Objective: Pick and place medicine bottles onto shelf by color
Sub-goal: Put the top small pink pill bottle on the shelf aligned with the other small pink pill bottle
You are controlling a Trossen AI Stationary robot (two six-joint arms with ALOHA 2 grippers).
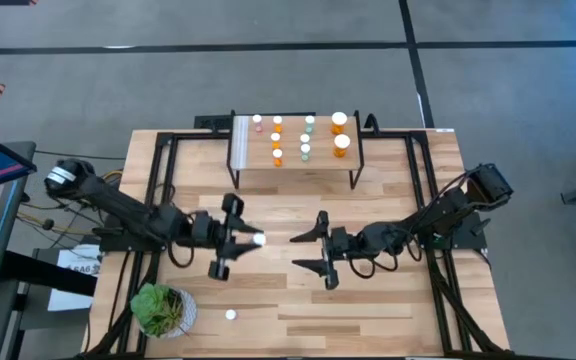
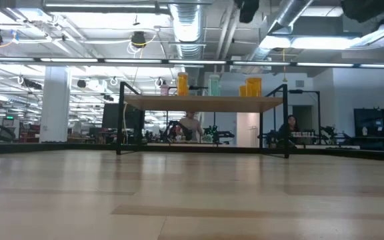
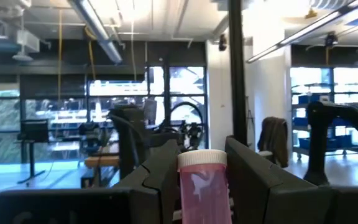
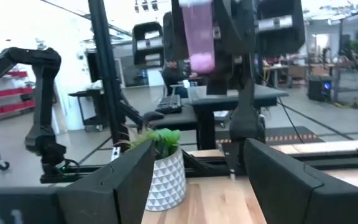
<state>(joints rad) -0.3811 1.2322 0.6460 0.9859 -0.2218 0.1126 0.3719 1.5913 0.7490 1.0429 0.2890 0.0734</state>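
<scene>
High view: nine shelf (image 1: 248, 165) bottles (image 1: 305, 139)

The wooden table (image 1: 388, 300) has the little shelf (image 1: 248, 170) at its far edge, a potted plant (image 1: 160, 308) in the near-left corner, one stray bottle (image 1: 231, 315) beside it.

Eleven medicine bottles (image 1: 305, 138) are counted in all. Nine are found on the one shelf (image 1: 293, 175): three narrow orange bottles (image 1: 277, 139), two wide orange bottles (image 1: 341, 144), three pale green bottles (image 1: 305, 152) and one pink bottle (image 1: 258, 121). A second pink one (image 1: 258, 239) is counted off the shelf, so two pink are seen altogether. One further white-capped bottle (image 1: 231, 314) is noted on the tabletop, its colour not to be told. One potted plant (image 1: 160, 308) is counted, and two robot arms (image 1: 128, 215).
</scene>
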